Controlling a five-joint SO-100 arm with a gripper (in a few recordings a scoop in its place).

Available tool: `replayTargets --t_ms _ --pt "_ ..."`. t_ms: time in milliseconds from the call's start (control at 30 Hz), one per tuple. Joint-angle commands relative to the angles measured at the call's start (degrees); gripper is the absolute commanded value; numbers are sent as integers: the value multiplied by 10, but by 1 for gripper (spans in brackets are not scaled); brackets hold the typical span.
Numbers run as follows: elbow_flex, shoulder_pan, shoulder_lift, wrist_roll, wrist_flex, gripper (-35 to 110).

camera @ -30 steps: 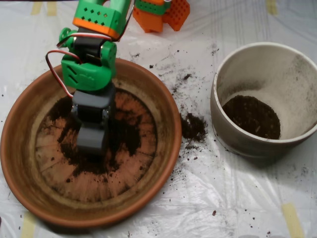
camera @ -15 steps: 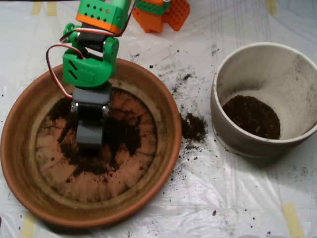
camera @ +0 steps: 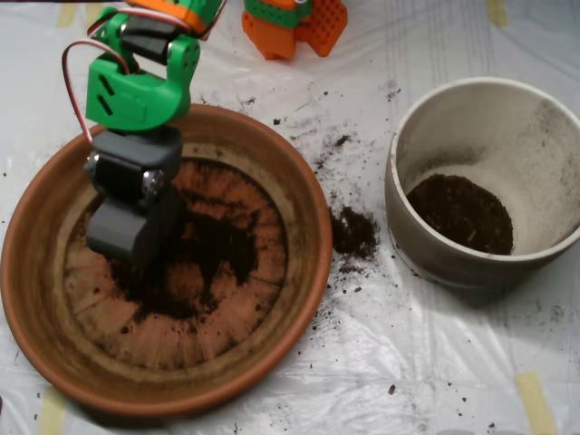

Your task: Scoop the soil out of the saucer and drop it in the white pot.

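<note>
The terracotta saucer (camera: 290,195) fills the left half of the overhead view. Dark soil (camera: 213,258) lies thinly over the middle of its ridged floor. My grey scoop (camera: 120,231) hangs over the left part of the saucer floor, above the edge of the soil patch, under the green wrist (camera: 136,91). What the scoop holds is hidden from above. The white pot (camera: 544,154) stands at the right, apart from the saucer, with a mound of soil (camera: 460,213) at its bottom.
A clump of spilled soil (camera: 353,233) lies on the white plastic sheet (camera: 381,362) between saucer and pot, with crumbs scattered around it. Another arm's orange gripper is at the top centre. Tape strips (camera: 535,403) hold the sheet down.
The scoop has risen from the middle of the saucer floor and swung left. The wrist looks larger and nearer the camera. The soil patch where it sat is now partly uncovered.
</note>
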Motion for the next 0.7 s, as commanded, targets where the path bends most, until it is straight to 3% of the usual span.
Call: replayTargets --t_ms 0,333,667 --pt "-9 -27 135 25 32 -1" --pt "-97 -166 265 84 182 -1" --pt "-175 -319 296 75 253 -1"
